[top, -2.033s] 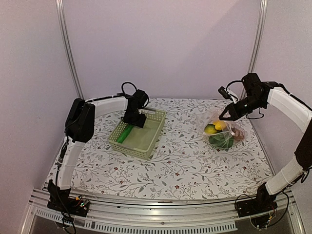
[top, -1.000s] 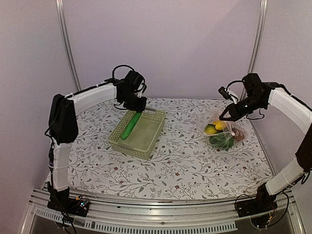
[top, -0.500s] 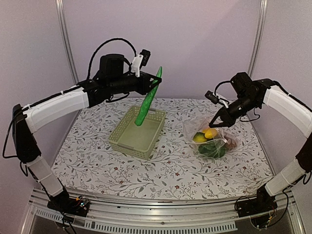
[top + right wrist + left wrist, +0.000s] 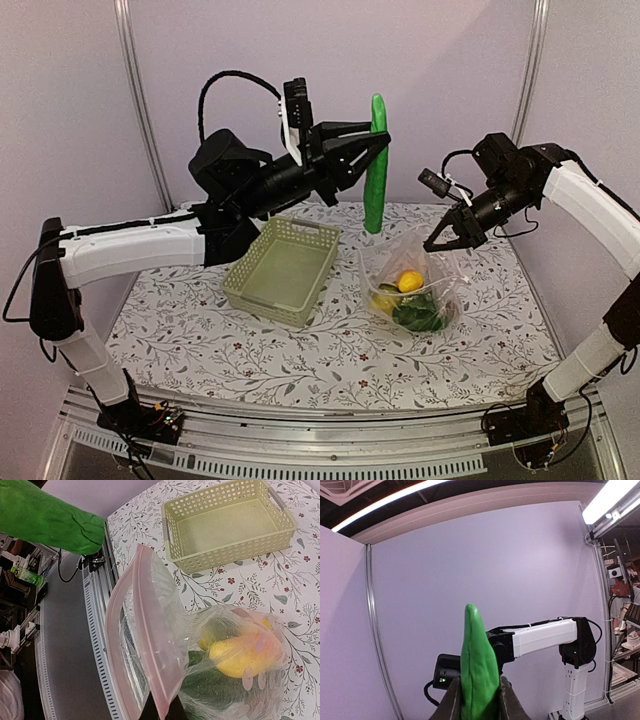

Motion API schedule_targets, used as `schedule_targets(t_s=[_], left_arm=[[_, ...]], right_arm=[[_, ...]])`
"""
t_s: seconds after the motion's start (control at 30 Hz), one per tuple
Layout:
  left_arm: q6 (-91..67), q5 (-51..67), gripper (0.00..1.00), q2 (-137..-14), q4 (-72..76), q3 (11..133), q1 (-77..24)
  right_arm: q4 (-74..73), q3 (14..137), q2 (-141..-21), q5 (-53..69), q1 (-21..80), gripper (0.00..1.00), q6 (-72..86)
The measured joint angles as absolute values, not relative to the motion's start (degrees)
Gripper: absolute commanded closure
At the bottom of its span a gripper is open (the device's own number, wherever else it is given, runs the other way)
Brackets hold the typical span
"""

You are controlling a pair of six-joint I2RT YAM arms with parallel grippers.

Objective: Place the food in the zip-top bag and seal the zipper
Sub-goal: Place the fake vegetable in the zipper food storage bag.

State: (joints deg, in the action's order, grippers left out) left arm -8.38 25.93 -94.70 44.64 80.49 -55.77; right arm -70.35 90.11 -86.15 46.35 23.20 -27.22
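My left gripper [image 4: 376,147] is shut on a long green cucumber [image 4: 375,165] and holds it upright, high above the table, just over the open mouth of the zip-top bag [image 4: 412,285]. In the left wrist view the cucumber [image 4: 479,667] stands between my fingers [image 4: 451,702]. My right gripper [image 4: 438,238] is shut on the bag's pinkish zipper strip [image 4: 150,645] and lifts that edge, holding the mouth open. Yellow pieces [image 4: 240,656] and leafy green pieces [image 4: 420,315] lie inside the bag.
The pale green lattice basket [image 4: 285,272] stands left of the bag on the flowered cloth and nothing shows inside it. Metal frame posts rise at the back left [image 4: 140,100] and back right [image 4: 525,90]. The table's front rail [image 4: 320,440] runs along the near edge.
My left gripper lifted the cucumber out of the basket and carried it up and to the right, over the bag. My right gripper pulled the bag's edge up and leftwards, dragging the bag left.
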Motion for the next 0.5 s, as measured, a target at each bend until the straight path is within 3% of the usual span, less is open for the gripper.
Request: schedule_targets(t_s=[0.5], left_arm=[[-12.82,23.86,1.00,-114.63,72.47,82.48,-60.88]], right_arm=[[-72.34,91.35,-86.94,47.24,23.24,1.00,-27.70]])
